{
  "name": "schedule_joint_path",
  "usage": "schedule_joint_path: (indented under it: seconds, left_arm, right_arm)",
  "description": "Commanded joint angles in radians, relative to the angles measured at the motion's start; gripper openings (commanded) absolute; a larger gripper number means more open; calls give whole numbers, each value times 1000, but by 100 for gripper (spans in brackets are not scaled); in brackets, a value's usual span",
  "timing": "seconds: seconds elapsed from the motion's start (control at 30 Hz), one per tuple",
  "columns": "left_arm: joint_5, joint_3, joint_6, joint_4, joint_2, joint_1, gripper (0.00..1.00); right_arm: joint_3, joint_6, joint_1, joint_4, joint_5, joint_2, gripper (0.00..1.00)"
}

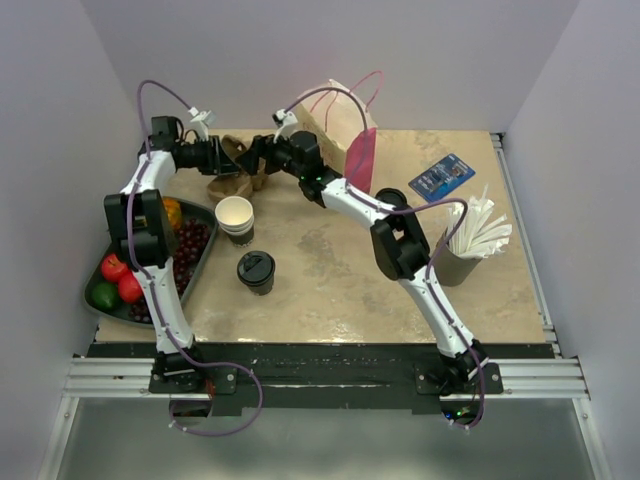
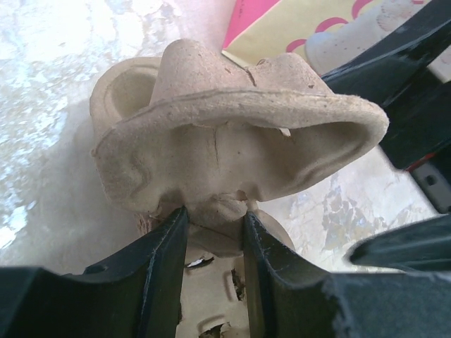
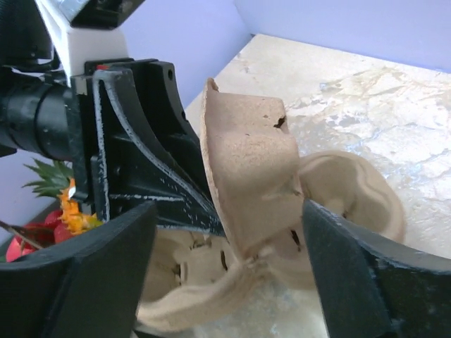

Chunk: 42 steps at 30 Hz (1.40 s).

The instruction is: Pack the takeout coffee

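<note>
Black-jointed white arms [image 1: 166, 296] carry looping purple cables [image 1: 139, 100].

Coffee upright on the table, lid on.
The coffee [image 1: 256, 271] is a small paper cup capped by a round black lid that sits level. From above, the little of its wall that shows is dark. It stands upright on the table [image 1: 330, 290], toward the near left, just in front of the stacked cups [image 1: 235, 219] and apart from them.
</note>
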Motion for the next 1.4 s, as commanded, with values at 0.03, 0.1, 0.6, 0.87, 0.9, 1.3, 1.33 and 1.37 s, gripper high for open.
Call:
schedule_joint_path:
  seconds: [0.03, 0.1, 0.6, 0.87, 0.9, 1.3, 1.33, 1.37]
  left_arm:
    - [73, 7, 5, 54, -75, -18, 0]
    - [70, 7, 4, 53, -75, -20, 0]
    - [49, -19, 42, 37, -195, 23, 59]
    - [40, -163, -179, 295, -296, 124, 58]
    - [19, -166, -234, 336, -290, 131, 58]
    - [-18, -17, -357, 411, -35, 131, 76]
    - [-19, -11, -351, 406, -23, 122, 76]
    - [-16, -11, -348, 406, -6, 117, 77]
  right_arm:
    - [58, -34, 34, 58, 126, 51, 76]
    - [61, -37, 37, 63, 143, 58, 72]
    - [73, -104, 40, 160, 171, 47, 0]
    - [72, -153, 31, 204, 96, -1, 0]
    - [72, -169, 32, 209, 87, -4, 0]
    - [73, -253, 21, 287, -35, -18, 0]
    - [75, -253, 21, 286, -38, -16, 0]
    - [75, -253, 21, 286, -41, -16, 0]
